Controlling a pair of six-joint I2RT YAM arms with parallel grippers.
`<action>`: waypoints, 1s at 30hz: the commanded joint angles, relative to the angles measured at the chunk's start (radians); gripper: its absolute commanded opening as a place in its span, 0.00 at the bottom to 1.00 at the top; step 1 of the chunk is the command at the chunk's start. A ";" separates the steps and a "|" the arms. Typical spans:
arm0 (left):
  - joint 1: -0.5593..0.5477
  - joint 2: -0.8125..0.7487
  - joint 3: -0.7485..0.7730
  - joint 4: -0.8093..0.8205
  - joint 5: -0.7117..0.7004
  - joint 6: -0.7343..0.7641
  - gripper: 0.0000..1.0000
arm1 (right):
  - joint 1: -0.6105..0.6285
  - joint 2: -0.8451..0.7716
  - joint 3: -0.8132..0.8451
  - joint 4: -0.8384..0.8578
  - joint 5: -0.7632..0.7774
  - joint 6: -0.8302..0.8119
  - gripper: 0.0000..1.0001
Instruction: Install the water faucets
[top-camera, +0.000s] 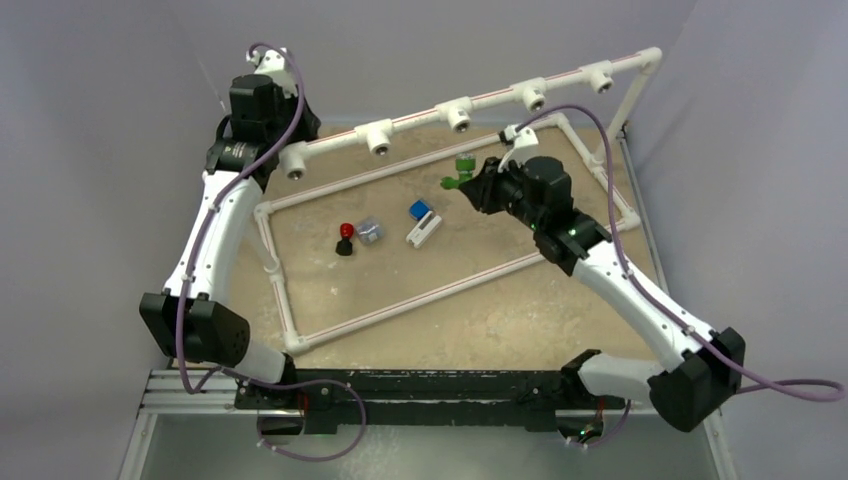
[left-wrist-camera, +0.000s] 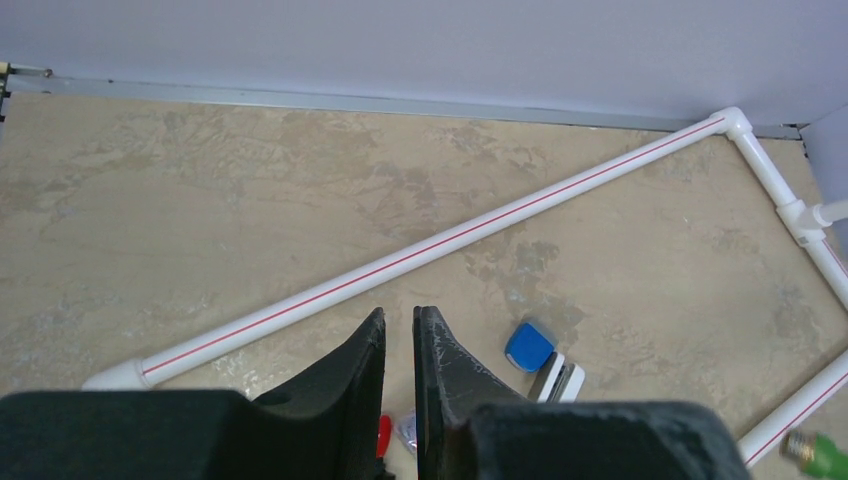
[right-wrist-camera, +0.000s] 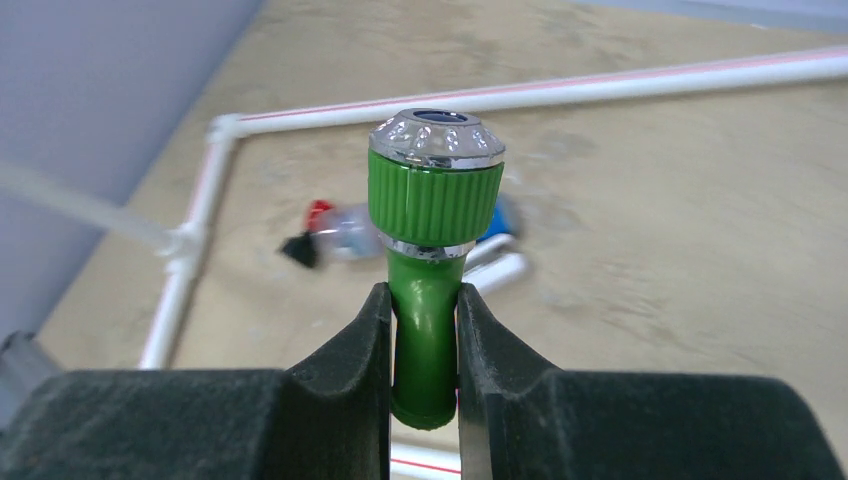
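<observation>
**Current step: transport of the first tap to the pipe frame.**

1. My right gripper (right-wrist-camera: 423, 300) is clamped on the green faucet (right-wrist-camera: 435, 200). The two pads bear on the curved green neck, just below the ribbed collar and chrome ring. The faucet is lifted clear of the table (top-camera: 500, 310), above its far half and near the raised rail of the pipe frame (top-camera: 490, 98).
2. My left gripper (left-wrist-camera: 400, 325) is closed with nothing between its pads. It hovers over the left part of the frame and takes no part in the grip.
3. The white faucet (top-camera: 423, 222), with its blue handle, and the black faucet (top-camera: 345, 240), with its red knob, lie on the table inside the frame. Neither is installed. A small clear part (top-camera: 370, 231) lies just beside the black one.

**Next move, as I judge it:**

- Select one open tee fitting (top-camera: 459, 113) on the raised rail; the sockets that show look vacant.
- Bring the inlet end of the green faucet square to that socket before pushing or turning. A tilted entry would likely bind.
- Hold the grip on the neck firm; the rounded plastic may twist between the pads under load.
</observation>
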 joint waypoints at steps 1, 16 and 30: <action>-0.015 0.008 -0.120 -0.209 -0.021 -0.034 0.14 | 0.110 -0.129 -0.052 0.181 -0.039 0.054 0.00; -0.015 -0.066 -0.116 -0.120 -0.128 -0.100 0.36 | 0.408 -0.329 -0.328 0.756 0.103 -0.171 0.00; -0.015 -0.069 0.011 -0.046 -0.122 -0.086 0.47 | 0.617 -0.276 -0.408 1.048 0.318 -0.821 0.00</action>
